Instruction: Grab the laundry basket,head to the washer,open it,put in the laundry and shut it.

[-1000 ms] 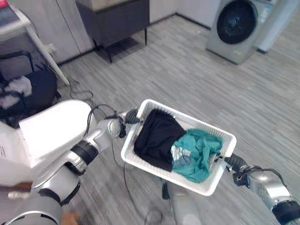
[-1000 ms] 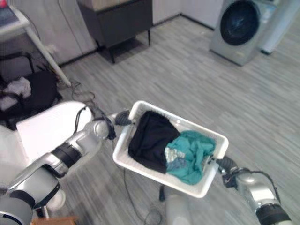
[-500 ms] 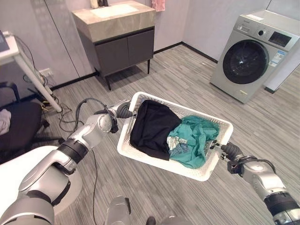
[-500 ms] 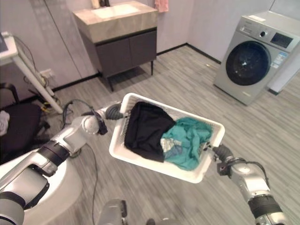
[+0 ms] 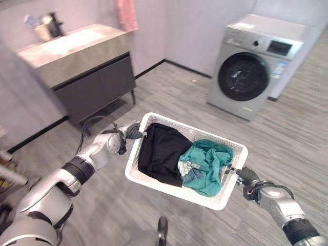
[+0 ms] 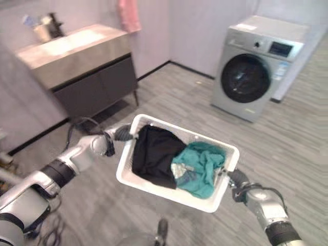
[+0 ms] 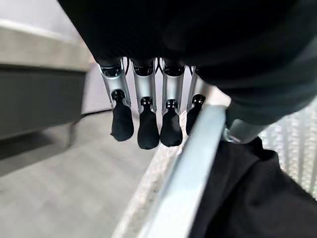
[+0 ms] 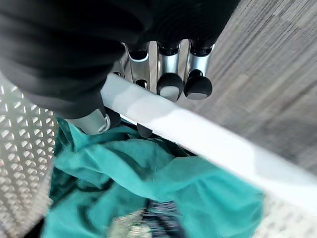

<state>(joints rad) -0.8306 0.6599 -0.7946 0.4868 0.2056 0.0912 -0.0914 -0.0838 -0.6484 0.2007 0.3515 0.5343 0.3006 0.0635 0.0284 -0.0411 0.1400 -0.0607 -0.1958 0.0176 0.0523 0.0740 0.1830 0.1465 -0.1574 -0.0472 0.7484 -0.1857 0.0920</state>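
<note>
I carry a white laundry basket [image 5: 174, 187] above the floor, between both hands. A black garment [image 5: 159, 152] lies in its left half and a teal one [image 5: 209, 165] in its right half. My left hand [image 5: 134, 131] grips the left rim, with its fingers [image 7: 148, 124] outside the rim [image 7: 185, 173] and its thumb inside by the black cloth. On the opposite rim [image 8: 198, 134] my right hand [image 5: 240, 176] is curled, fingers [image 8: 171, 85] outside and thumb over the teal cloth [image 8: 148, 188]. The grey washer [image 5: 253, 61] stands at the far right, its round dark door [image 5: 244, 77] closed.
A dark vanity cabinet with a sink top [image 5: 87, 77] stands against the far left wall, and a pink towel [image 5: 127, 13] hangs above it. Grey plank floor [image 5: 287, 138] stretches between the basket and the washer.
The whole picture has shifted, so the camera has moved: the chair and desk at left have left the view. The washer and vanity show lower and closer. Both hands keep their hold on the basket.
</note>
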